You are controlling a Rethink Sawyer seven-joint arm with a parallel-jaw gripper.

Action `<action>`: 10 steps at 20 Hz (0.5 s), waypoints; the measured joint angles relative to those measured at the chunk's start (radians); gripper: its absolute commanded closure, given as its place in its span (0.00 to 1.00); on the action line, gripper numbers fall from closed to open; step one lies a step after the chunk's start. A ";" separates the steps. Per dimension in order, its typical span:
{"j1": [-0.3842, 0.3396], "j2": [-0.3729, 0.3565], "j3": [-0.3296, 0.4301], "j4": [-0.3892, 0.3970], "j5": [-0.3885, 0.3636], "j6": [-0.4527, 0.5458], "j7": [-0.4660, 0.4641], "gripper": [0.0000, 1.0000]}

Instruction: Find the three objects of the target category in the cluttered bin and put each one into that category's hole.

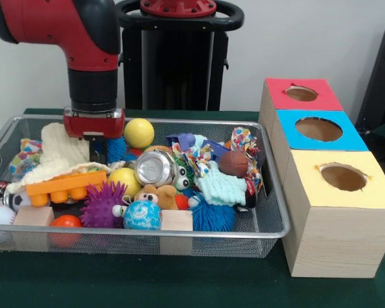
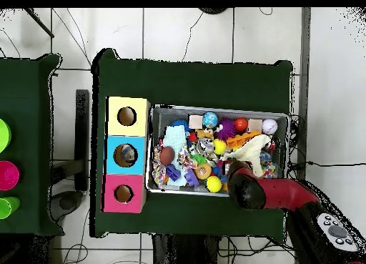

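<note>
Green table (image 1: 179, 282) bears bin (image 1: 269, 232); cream cloth (image 1: 58, 151) lies beside pincer (image 1: 97, 151).

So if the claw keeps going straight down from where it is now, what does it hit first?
Most likely the cream knitted cloth at the bin's end, or the blue spiky toy right beside it. The claw already hangs low among them; depth is unclear.

red arm (image 1: 70, 32), black wrist section, red pincer (image 1: 97, 149) housing
</note>
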 measured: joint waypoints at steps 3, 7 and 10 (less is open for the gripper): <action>0.030 -0.005 -0.028 0.027 0.052 -0.028 0.000 1.00; 0.046 -0.006 -0.042 0.058 0.094 -0.029 0.000 1.00; 0.055 -0.006 -0.046 0.086 0.128 -0.029 0.000 1.00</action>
